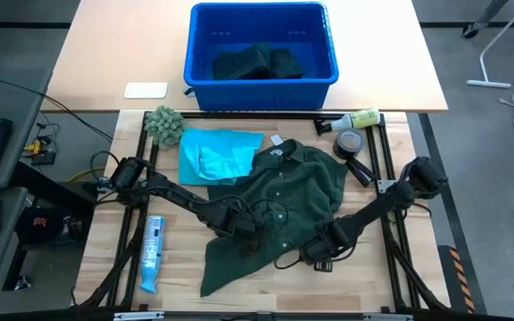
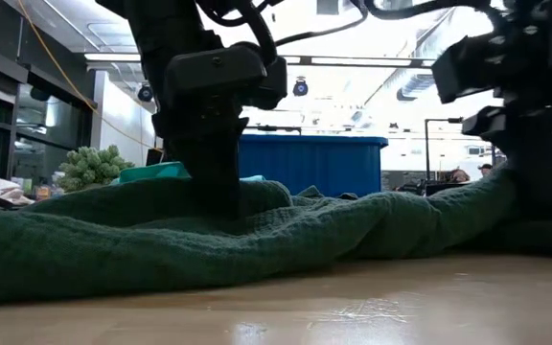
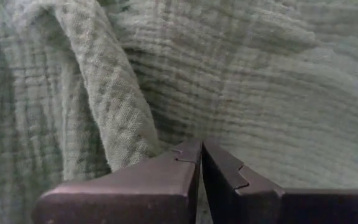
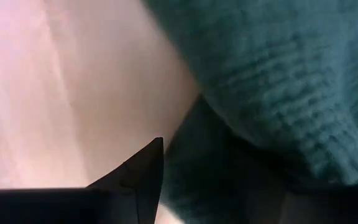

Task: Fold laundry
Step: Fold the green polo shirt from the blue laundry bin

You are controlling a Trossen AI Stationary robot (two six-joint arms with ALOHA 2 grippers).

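A dark green shirt (image 1: 284, 201) lies spread and rumpled on the wooden table, its collar with a white tag (image 1: 277, 141) toward the far edge. A turquoise garment (image 1: 217, 153) lies crumpled at its far left, touching it. My left gripper (image 1: 239, 223) is shut and stands on the shirt's near-left part, beside a raised fold (image 3: 114, 106). My right gripper (image 1: 324, 251) is open and points down at the shirt's near-right edge (image 4: 191, 106). One finger (image 4: 145, 171) is over bare wood; cloth hides the other. My left gripper comes down steeply from the table's left, and its shut fingertips (image 3: 191, 152) rest on the shirt's cloth (image 3: 241, 112), right beside the raised fold. Whether any cloth is caught between the tips I cannot tell. The shirt lies on the table around them (image 2: 223, 206). My right gripper: whether it touches the shirt I cannot tell.
A blue bin (image 1: 194, 53) with a dark green garment (image 1: 257, 62) stands at the far side. A green succulent-like plant, a yellow-green bottle (image 1: 357, 119), a tape roll (image 1: 349, 143) and a blue-white tube (image 1: 152, 254) lie around the shirt. Bare wood (image 1: 373, 285) shows at the near right.
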